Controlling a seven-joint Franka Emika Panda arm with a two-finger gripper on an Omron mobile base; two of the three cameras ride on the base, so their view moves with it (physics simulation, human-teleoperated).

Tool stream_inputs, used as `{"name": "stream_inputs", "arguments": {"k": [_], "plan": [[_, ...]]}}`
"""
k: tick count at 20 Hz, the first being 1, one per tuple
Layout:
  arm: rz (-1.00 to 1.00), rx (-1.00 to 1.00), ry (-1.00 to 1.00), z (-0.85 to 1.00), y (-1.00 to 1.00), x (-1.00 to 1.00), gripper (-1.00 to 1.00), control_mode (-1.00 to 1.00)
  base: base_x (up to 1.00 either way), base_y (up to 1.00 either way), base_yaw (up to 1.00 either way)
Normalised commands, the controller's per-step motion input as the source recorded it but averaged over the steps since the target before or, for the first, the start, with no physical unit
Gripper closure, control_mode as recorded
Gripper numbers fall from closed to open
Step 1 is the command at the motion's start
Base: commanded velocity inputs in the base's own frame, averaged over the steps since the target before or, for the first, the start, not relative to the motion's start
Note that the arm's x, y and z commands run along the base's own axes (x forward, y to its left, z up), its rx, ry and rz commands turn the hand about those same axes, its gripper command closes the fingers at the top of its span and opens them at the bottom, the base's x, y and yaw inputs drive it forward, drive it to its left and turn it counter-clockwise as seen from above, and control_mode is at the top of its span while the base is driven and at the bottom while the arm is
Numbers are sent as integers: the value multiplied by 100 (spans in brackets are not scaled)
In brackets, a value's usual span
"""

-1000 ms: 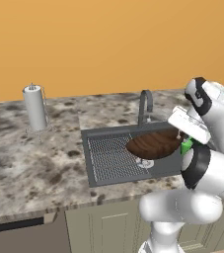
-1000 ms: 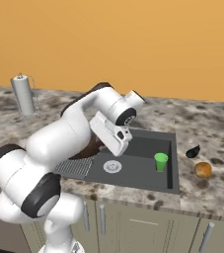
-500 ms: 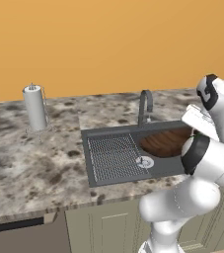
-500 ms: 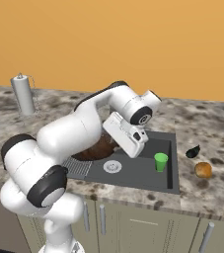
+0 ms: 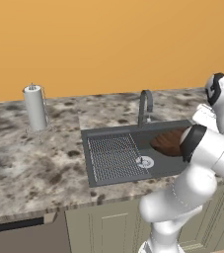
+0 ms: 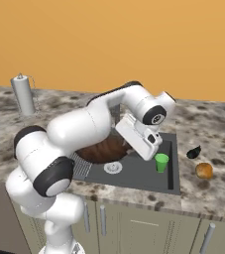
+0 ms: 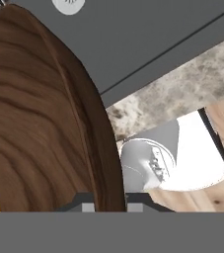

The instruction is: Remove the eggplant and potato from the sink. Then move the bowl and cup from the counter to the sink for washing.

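The dark brown wooden bowl (image 7: pixel 34 113) hangs tilted over the sink (image 6: pixel 134 178), and my gripper (image 7: pixel 109 201) is shut on its rim. The right base view shows the bowl (image 6: pixel 106 149) behind my arm, over the basin's middle. From the left base view the bowl (image 5: pixel 168 142) is partly hidden by my elbow. A green cup (image 6: pixel 161 162) stands upright in the sink's right end. To the right of the sink, the nearly black eggplant (image 6: pixel 194 152) and the orange-tan potato (image 6: pixel 203 170) lie on the speckled counter (image 6: pixel 218 144).
A curved grey faucet (image 5: pixel 145 106) rises behind the basin. The round silver drain (image 5: pixel 144 161) sits beside the ribbed grid (image 5: pixel 111 155). At the far left of the counter stands a paper-towel holder (image 5: pixel 34 107). Beige cabinets run below the worktop.
My arm has swung right along the sink with the bowl still in its grip, and the bowl has shifted toward the basin's right part.
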Motion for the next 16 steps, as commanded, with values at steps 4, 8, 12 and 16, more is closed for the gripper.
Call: {"name": "stream_inputs", "arguments": {"k": [4,8,12,16], "plan": [[0,0,0,0,-44,0,100,-100,0,0,0],[0,0,0,0,-41,2,100,-100,0,0,0],[0,0,0,0,-31,5,100,-100,0,0,0],[0,0,0,0,-31,9,100,-100,0,0,0]]}}
